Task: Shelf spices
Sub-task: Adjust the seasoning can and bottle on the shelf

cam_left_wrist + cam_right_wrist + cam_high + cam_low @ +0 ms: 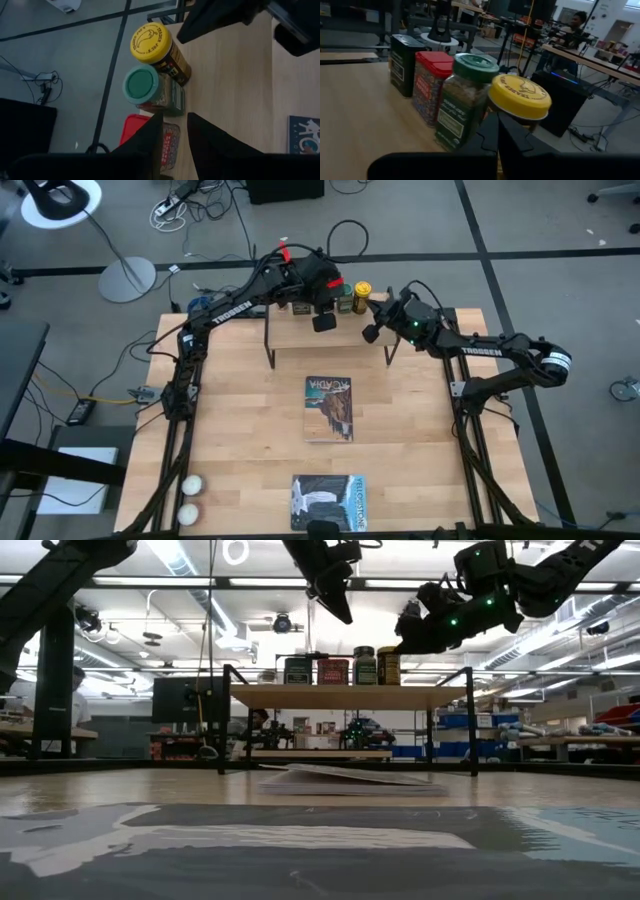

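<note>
The shelf (330, 335) stands at the table's far middle. Along its far edge stand a dark square tin (402, 62), a red tin (431, 85), a green jar (465, 100) and a yellow-lidded jar (517, 100), each upright on its base. My left gripper (175, 132) hangs open above the red tin (137, 132), pointing slantwise down, with nothing between its fingers. At the right end of the row my right gripper (497, 131) is shut and level, its tips right in front of the yellow-lidded jar (362, 292). My right gripper comes level from the shelf's right end, and its shut fingertips (490, 135) stand before the yellow-lidded jar's side (520, 120), below the lid. I cannot tell whether they touch it. The jar stands upright on the shelf.
A book (329, 408) lies on the table in front of the shelf, and another (329, 502) lies at the near edge. Two white balls (190, 498) sit at the near left corner. The near part of the shelf board (235, 90) is bare. A person (577, 20) is in the room beyond.
</note>
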Controlling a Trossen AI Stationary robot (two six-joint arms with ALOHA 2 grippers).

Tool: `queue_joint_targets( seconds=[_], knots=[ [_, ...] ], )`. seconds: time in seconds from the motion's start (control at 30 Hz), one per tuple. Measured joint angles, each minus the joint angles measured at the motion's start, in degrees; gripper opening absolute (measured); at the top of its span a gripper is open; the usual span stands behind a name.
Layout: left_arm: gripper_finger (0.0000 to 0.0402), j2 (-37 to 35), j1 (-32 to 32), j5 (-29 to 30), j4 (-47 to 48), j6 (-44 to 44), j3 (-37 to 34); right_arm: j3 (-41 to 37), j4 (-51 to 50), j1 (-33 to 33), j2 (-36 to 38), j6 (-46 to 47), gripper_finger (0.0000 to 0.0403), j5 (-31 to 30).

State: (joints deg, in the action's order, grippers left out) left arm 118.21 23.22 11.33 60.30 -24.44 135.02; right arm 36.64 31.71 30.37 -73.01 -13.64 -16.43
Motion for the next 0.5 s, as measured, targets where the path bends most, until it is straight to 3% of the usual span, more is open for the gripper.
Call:
queue_joint_targets(
  seconds=[0.5],
  knots=[
    [0.0092, 0.0, 0.0, 0.1, -0.5, 0.7, 0.0, 0.0, 0.0, 2.1, 0.0, -0.2, 0.0, 3.0]
  ],
)
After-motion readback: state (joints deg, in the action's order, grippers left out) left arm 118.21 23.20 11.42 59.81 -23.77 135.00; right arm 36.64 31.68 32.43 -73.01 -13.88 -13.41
